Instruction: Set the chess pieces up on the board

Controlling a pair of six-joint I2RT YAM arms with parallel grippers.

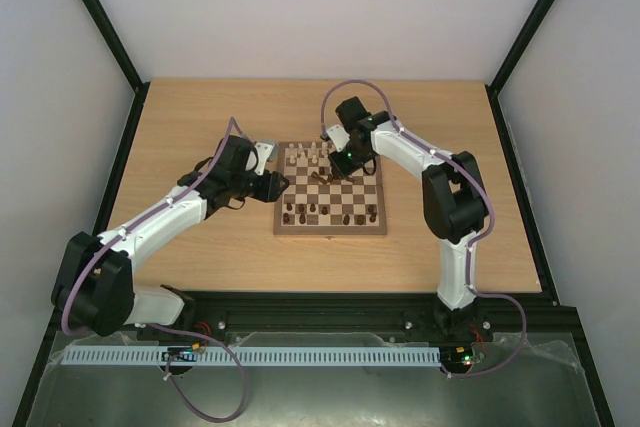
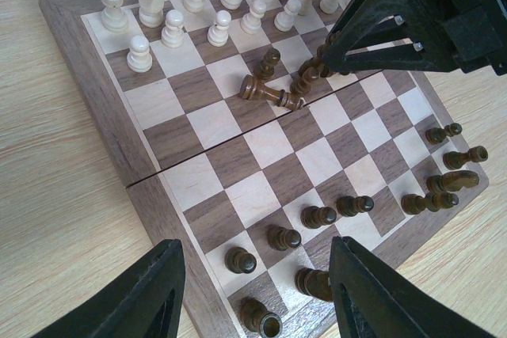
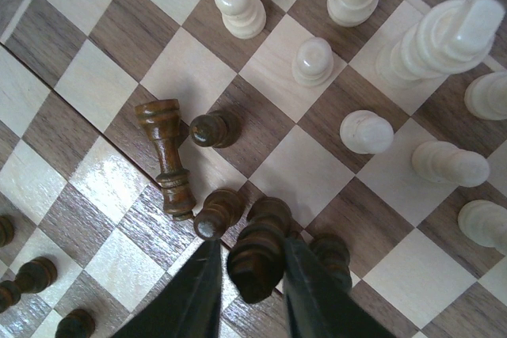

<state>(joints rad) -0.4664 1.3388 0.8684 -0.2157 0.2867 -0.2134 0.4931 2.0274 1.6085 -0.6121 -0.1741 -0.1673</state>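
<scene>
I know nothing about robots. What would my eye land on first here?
The right gripper, pinching a dark piece at mid-board, beside a toppled dark piece. Behind it, pale pieces stand in rows at the far edge of the board, while the left gripper hovers open at its left edge.

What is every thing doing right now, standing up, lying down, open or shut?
board, unfolded flat.
cream pieces, standing upright.
near dark pieces, standing upright.
fallen dark piece, lying on its side.
right fingers, closed on a dark piece.
left fingers, open, empty.
</scene>
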